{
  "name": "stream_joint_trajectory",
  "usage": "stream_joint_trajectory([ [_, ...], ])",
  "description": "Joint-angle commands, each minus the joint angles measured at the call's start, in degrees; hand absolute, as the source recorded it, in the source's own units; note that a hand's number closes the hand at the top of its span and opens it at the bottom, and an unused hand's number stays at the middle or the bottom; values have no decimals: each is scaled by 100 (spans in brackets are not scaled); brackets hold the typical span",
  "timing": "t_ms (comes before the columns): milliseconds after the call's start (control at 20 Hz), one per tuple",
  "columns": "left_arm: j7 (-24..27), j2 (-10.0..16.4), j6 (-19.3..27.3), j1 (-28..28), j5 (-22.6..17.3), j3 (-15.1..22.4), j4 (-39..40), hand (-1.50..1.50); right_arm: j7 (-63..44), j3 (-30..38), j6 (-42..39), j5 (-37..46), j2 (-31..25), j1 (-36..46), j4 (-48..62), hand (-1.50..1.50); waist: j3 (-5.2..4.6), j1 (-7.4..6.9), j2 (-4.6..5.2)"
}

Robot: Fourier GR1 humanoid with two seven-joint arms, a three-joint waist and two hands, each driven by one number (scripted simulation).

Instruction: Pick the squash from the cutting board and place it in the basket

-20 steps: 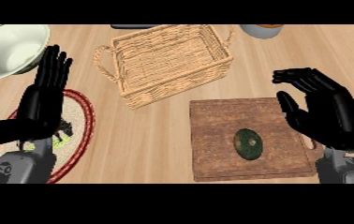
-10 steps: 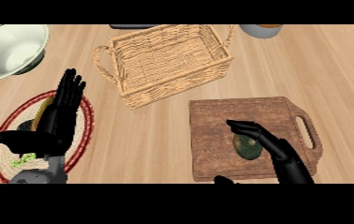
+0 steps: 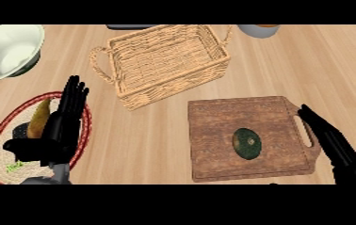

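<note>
Head view, squash: the dark green squash [image 3: 246,143] is seen lying on the cutting board [image 3: 222,116], about at its middle; it is touched by neither hand.
Cutting board: laid at the worktop's [image 3: 160,139] near right, with its handle on the right side.
Basket: the wicker basket [image 3: 173,83] is set beyond the board's far left corner, near it but apart.
Right hand: the right hand [image 3: 325,140] is held over the board's handle, fingers stretched out straight, nothing grasped.
Left hand: the left hand [image 3: 61,123] is shown at the near left above a red-rimmed plate [image 3: 28,101], fingers straight and upward, nothing held.
Far edge: a white bowl [image 3: 17,47] is placed at the left, a grey cup [image 3: 259,30] at the right.
</note>
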State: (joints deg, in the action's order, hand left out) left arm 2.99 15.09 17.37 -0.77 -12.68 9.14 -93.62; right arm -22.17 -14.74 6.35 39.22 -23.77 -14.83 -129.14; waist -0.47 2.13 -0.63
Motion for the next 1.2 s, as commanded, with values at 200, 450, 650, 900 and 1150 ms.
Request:
stream_joint_trajectory([
  [200, -135, 19, -39, -74, 59, 74, -143, 0, -2352, -78, -2505, -331, -1065, 97, -1664, -150, 1, -179, 47],
  [450, -194, -21, -148, -216, 24, 71, -59, 0, -3404, -527, -3352, -801, -456, 1013, -1717, -150, 20, -240, 65],
  [650, -171, -185, -3, -172, 189, 115, -63, 0, -4205, -505, -3974, -894, 6, 1553, -1610, -150, 34, -211, 56],
  [900, -126, -232, -101, -117, 256, -4, -180, 0, -4397, -610, -4215, -401, 445, 2236, -570, -150, 43, -231, 59],
  [1150, -254, -350, -77, -122, 418, -14, -123, 0, -3846, -660, -3922, -32, 489, 1511, -600, -150, 47, -199, 56],
])
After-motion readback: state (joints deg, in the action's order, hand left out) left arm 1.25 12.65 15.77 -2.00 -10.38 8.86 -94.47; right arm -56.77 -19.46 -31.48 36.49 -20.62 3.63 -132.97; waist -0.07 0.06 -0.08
